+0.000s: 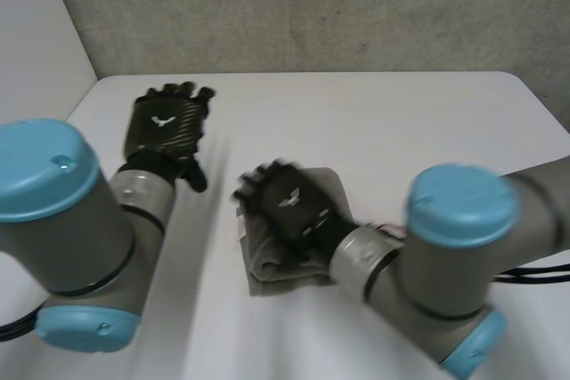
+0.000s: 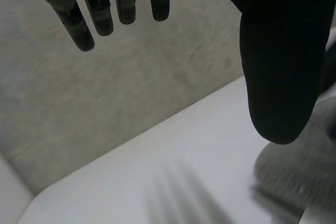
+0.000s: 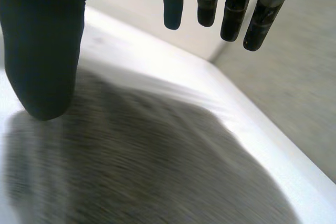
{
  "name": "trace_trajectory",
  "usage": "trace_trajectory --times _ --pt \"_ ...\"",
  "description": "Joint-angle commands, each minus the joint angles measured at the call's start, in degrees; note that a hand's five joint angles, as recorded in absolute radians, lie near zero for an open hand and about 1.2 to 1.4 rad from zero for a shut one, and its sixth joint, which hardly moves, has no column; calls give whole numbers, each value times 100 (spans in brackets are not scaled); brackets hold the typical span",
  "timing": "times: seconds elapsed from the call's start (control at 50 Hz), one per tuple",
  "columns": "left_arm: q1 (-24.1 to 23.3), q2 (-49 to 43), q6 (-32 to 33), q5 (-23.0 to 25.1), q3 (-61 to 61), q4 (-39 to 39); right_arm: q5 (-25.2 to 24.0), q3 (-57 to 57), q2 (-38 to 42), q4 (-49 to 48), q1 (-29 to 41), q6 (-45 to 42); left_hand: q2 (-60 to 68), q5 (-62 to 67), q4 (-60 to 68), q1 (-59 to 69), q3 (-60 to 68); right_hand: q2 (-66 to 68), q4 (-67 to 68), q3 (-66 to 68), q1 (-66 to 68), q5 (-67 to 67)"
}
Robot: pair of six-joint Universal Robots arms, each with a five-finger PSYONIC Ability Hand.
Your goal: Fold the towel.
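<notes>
A grey towel (image 1: pixel 276 269) lies folded into a small thick bundle at the middle of the white table (image 1: pixel 374 122). My right hand (image 1: pixel 289 202) hovers over the bundle with its fingers straight and open, nothing in them. In the right wrist view the towel (image 3: pixel 136 166) spreads beneath the palm, clear of the thumb (image 3: pixel 44 56) and the fingertips (image 3: pixel 210 6). My left hand (image 1: pixel 167 122) is raised over the bare table to the left of the towel, open and empty. In the left wrist view its fingers (image 2: pixel 100 9) hang straight, and a part of the towel (image 2: pixel 299 171) lies beside the thumb.
A grey wall (image 1: pixel 312 6) rises behind the table's far edge. A lighter wall (image 1: pixel 36 24) stands at the far left corner. Bare tabletop surrounds the towel on every side.
</notes>
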Motion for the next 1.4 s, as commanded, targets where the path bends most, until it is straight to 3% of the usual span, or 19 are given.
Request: trace_trajectory --times 0.02,0.18,0.4,0.6,0.8,1.06,1.12,1.16,1.26,1.4 --pt "-426 -807 -547 329 682 172 143 464 -956 34 -1198 1754 54 -169 33 -20 42 -455 -358 -247 -457 -442" --pt "-593 -1450 -1198 1058 815 111 -102 623 -1001 438 -1947 2496 54 -169 33 -20 42 -455 -358 -247 -457 -442" --pt "-532 -1547 -1208 901 341 -293 -780 105 -36 684 -1895 2487 54 -169 33 -20 42 -455 -358 -247 -457 -442" --pt "-505 -1582 -1024 638 -11 -337 -693 -519 1019 694 -1430 2321 54 -169 33 -20 42 -455 -358 -247 -457 -442" --pt "-514 -1521 -399 259 -20 -311 -121 -705 1073 711 -1350 1591 54 -169 33 -20 42 -455 -358 -247 -457 -442" --pt "-505 -115 -355 216 832 -680 723 -1047 -992 711 -1315 1626 54 -169 33 -20 42 -455 -358 -247 -457 -442" --pt "-268 395 -355 189 1210 -1023 1039 -1267 -1458 869 -1367 1670 54 -169 33 -20 42 -455 -358 -247 -457 -442" --pt "204 850 -355 172 1429 -1425 1398 -1591 -1764 1271 -1551 1670 54 -169 33 -20 42 -455 -358 -247 -457 -442" --pt "662 1290 -382 172 1561 -1909 1882 -2013 -1924 1957 -2008 1661 54 -169 33 -20 42 -455 -358 -247 -457 -442" --pt "909 1476 -381 189 1754 -2542 1980 -2120 -1915 2232 -2141 1626 54 -169 33 -20 42 -455 -358 -247 -457 -442"
